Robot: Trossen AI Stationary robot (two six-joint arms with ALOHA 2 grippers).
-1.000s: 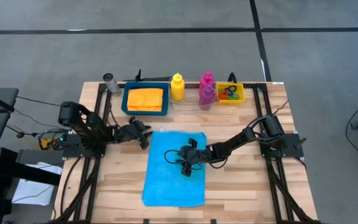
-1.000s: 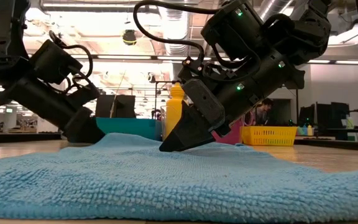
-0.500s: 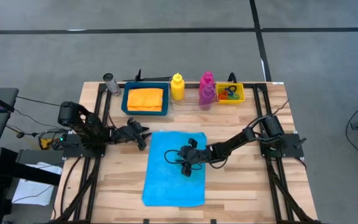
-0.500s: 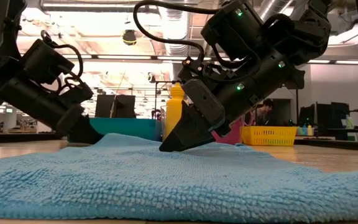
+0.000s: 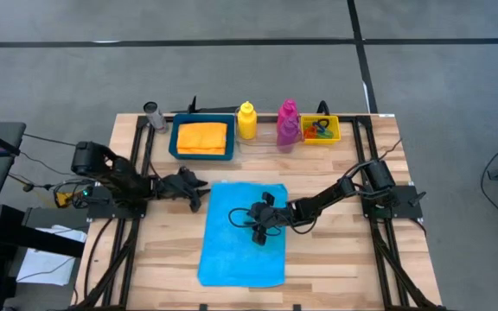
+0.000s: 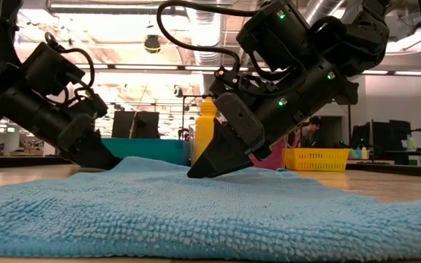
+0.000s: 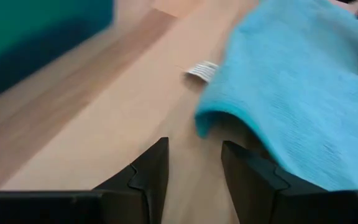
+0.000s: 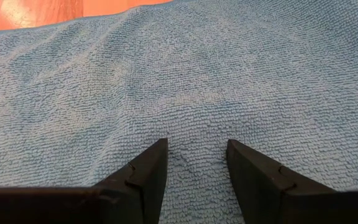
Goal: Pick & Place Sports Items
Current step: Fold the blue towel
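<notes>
Tray [image 5: 176, 138] holding orange cloth [image 5: 202, 136]; bottles, bin [image 5: 332, 131] behind cyan cloth [image 5: 240, 246].

The cyan cloth [image 8: 185, 74] is looped, matt terry. The bench [image 5: 335, 259] is smooth pale wood planks. Bottles at upper centre, like the yellow bottle [image 5: 246, 121], look glossy plastic.

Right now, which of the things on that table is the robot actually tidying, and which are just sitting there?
Part of the job: cyan cloth.

Just there: orange cloth, yellow bottle, magenta bottle, purple bottle, coloured rings, blue tray, yellow bin, grey cylinder.
</notes>
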